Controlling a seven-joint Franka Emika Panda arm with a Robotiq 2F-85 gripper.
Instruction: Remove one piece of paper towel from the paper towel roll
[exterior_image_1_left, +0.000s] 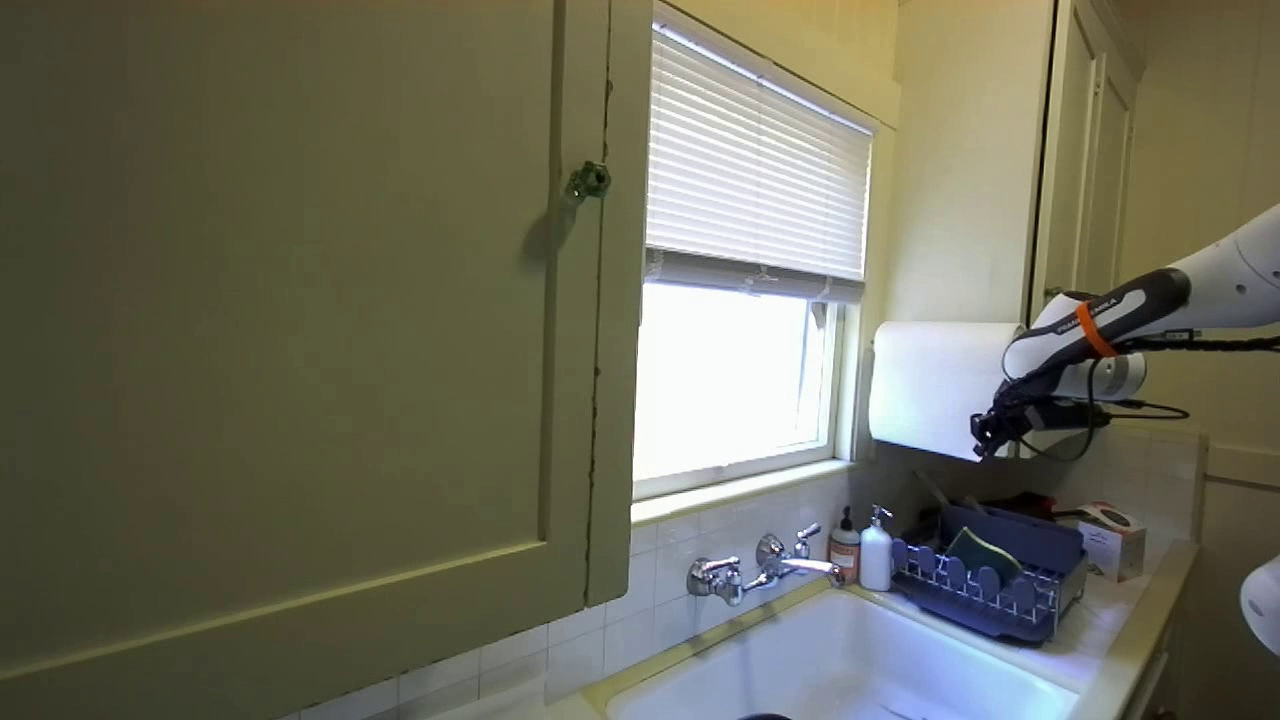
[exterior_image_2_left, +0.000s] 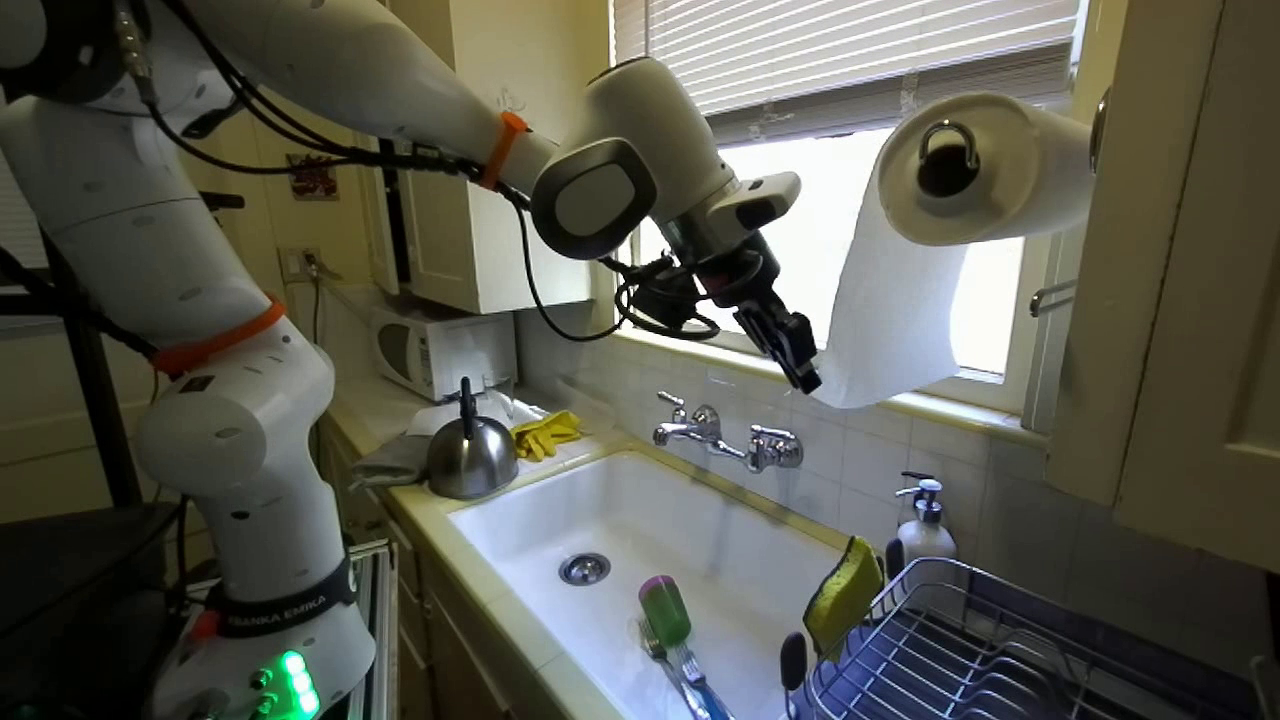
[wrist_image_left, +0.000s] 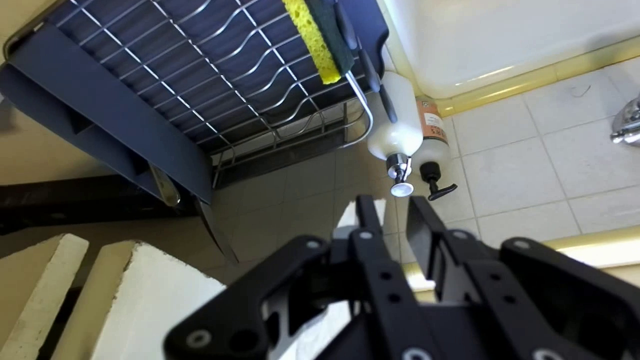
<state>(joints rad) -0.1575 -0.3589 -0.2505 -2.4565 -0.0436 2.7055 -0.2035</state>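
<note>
Pale tiles (exterior_image_2_left: 865, 450) and a worktop (exterior_image_2_left: 490, 585) border the white sink (exterior_image_2_left: 720, 530) beneath a bright window (exterior_image_2_left: 820, 200). Taking the claw (exterior_image_2_left: 807, 362) as the clock's centre in an exterior view, the microwave (exterior_image_2_left: 455, 345) sits at nine o'clock, with the kettle (exterior_image_2_left: 472, 460) and yellow gloves (exterior_image_2_left: 545, 435) between eight and nine, and the tap (exterior_image_2_left: 710, 430) between seven and eight. By the wrist view, the claw's fingers (wrist_image_left: 370, 225) stand parted by a narrow gap; wall tile shows through it, and nothing looks pinched. Further right, between two and three o'clock, the loose sheet of paper towel (exterior_image_2_left: 890, 320) hangs from its roll (exterior_image_2_left: 1020, 190), its lower left edge just beside the claw; whether they touch, I cannot tell. That roll lies level between one and two, the drying rack (exterior_image_2_left: 1010, 645) near five. To grip well, I'd ease the claw toward three o'clock until that edge sits deep in the gap, clamp firmly, then tear with a brisk tug toward seven; pulling slowly would probably just unwind more paper.
</note>
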